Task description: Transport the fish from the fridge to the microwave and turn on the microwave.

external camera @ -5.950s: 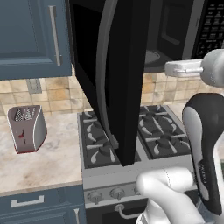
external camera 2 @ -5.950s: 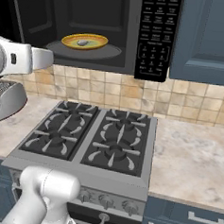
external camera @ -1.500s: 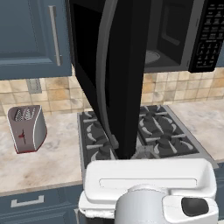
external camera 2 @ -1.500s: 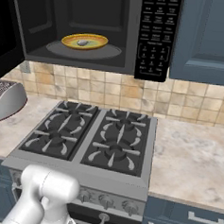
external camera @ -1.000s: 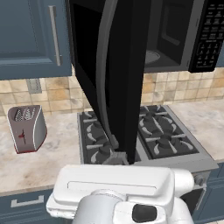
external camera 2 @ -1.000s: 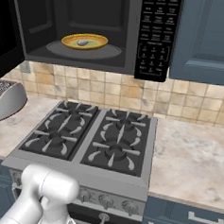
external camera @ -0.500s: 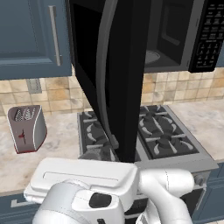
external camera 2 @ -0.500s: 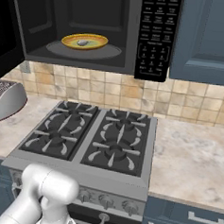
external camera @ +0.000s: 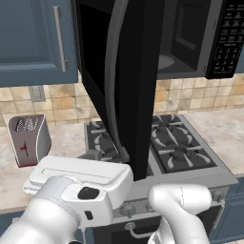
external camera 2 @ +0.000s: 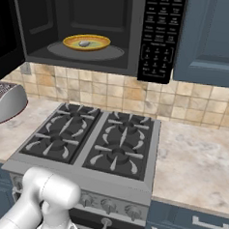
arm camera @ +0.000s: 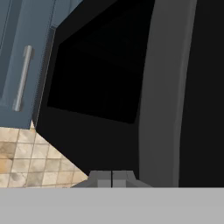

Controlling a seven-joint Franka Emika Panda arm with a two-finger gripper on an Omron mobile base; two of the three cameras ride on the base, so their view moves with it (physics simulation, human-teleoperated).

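- The microwave [external camera 2: 93, 28] hangs above the stove [external camera 2: 92, 144], its black door [external camera: 131, 81] swung wide open toward the robot.
- The fish [external camera 2: 84, 44] lies on a yellow plate [external camera 2: 99, 42], which rests on the round tray [external camera 2: 58, 49] inside the microwave.
- The gripper [arm camera: 112, 178] has its jaws pressed together, holding nothing, and points at the open door just beside its long grey handle [arm camera: 164, 87].
- A toaster [external camera: 28, 140] stands on the countertop [external camera: 66, 140] left of the stove.
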